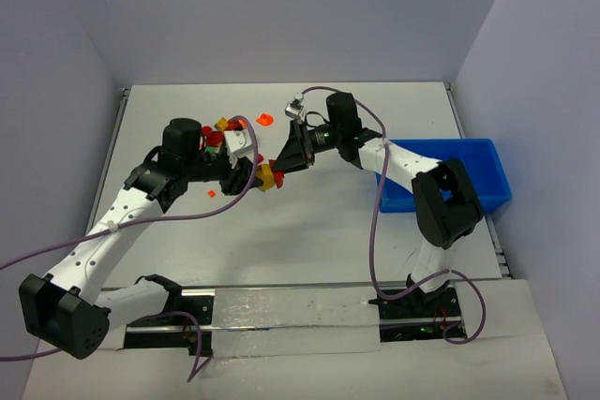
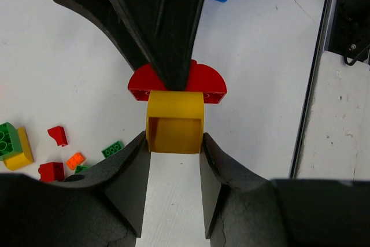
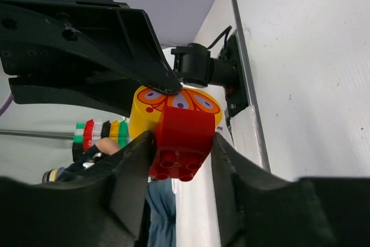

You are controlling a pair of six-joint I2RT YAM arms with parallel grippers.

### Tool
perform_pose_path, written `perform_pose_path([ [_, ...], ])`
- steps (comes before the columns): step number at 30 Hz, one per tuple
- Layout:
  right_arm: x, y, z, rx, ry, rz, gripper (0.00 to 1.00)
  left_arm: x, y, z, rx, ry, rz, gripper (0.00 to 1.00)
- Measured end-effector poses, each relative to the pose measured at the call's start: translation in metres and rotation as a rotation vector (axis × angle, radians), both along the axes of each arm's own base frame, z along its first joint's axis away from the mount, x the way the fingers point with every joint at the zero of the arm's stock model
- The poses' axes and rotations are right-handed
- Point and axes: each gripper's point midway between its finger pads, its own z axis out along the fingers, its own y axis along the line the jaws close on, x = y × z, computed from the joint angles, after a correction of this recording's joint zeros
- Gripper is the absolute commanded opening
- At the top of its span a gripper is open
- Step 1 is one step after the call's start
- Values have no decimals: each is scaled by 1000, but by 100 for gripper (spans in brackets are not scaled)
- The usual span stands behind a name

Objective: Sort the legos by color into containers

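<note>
Two grippers, one stuck-together pair of bricks, meeting in mid-air over the middle of the table point(image 1: 309, 241).

The left gripper point(image 2: 173, 146) is about half closed and pinching the yellow brick point(image 2: 174, 114), but only by its lower corners with the very tips, so that's a shallow hold. The right gripper point(image 3: 183, 143) comes in from the opposite side, and in its own wrist view its fingers press both flanks of the red brick point(image 2: 209, 88). I'd call that clamped on. The red one is plugged onto the yellow one, and nothing else is in either hand.

The step looks like popping them apart so each colour can go in its own slot. My take:
- Squeeze firmly before pulling, especially on the left, since that tip grip could let the yellow slide out.
- Peel or hinge the joint open rather than yanking straight, because these bricks let go more easily that way.
- Keep the pair low so a dropped piece doesn't bounce far.

As for room, there's bare table in front of and below the pair. The loose legos point(image 1: 221, 131) sit just behind the left gripper, so pulling back that way risks scattering them. The blue bin point(image 1: 495, 175) is at the far right edge, tight to the right-hand wall point(image 1: 544, 91) and partly hidden by the right arm point(image 1: 448, 203). I can't make out its dividers from here.
</note>
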Motion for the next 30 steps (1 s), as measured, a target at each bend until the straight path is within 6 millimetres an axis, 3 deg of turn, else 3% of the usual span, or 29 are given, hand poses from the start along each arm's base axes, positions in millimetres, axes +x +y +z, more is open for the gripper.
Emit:
perform_pose_path([
  [8,1,-4,-6,-10,53,-14,0,0,0,-2,8,1,5,0],
  [14,14,-23,-16,-16,76,-55,0,0,1,-8,16,13,11,0],
  [21,66,-90,-30,-28,108,-269,0,1,12,-18,23,37,47,0],
  [24,86,-119,-39,-118,77,-394,0,2,14,-21,25,53,66,0],
  [28,118,-164,-36,-343,-166,-563,0,7,14,-25,27,82,100,0],
  [30,117,-196,-30,-472,-300,-637,0,13,13,-31,37,113,115,0],
])
